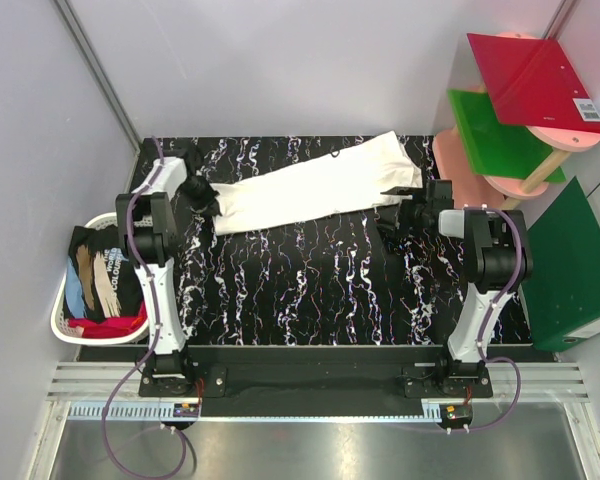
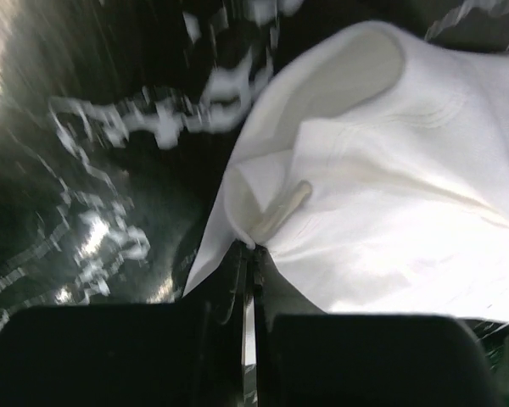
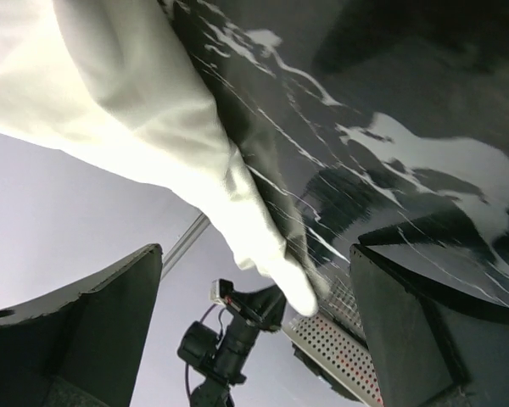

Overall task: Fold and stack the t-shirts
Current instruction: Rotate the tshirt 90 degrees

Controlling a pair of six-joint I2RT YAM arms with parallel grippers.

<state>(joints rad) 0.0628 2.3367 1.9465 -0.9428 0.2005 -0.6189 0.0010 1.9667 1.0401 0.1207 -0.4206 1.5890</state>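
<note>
Found the cream-white soft cloth t-shirt [image 1: 310, 190] drawn out into a long narrow band across the far half of the black, white-veined marbled tabletop [image 1: 310, 300], slanting from its left end up toward the far right corner. Saw the left gripper [image 2: 248, 254] at the band's left end, jaws pressed together and clamped on a pinch of the shirt's edge, with folds of white fabric spreading out just ahead of it. Saw the right gripper [image 3: 254, 254] at the opposite end, jaws spread wide, with a loose corner of the same shirt hanging in the gap, not pinched by either side. Noted more tees, among them a dark tee with tan streaks [image 1: 100, 265] and a red tee [image 1: 120, 325], heaped in the white plastic laundry basket [image 1: 62, 318] just off the table's left side, beside the left arm. Spotted no folded pile anywhere in view, so placed the task near its start. Judged the step in hand to be securing both ends of this first shirt for a fold, with one end gripped and the other not yet. Judged the next move to call for closing the right jaws on that hanging corner, then raising both ends evenly to avoid slack, twist or slip.
</note>
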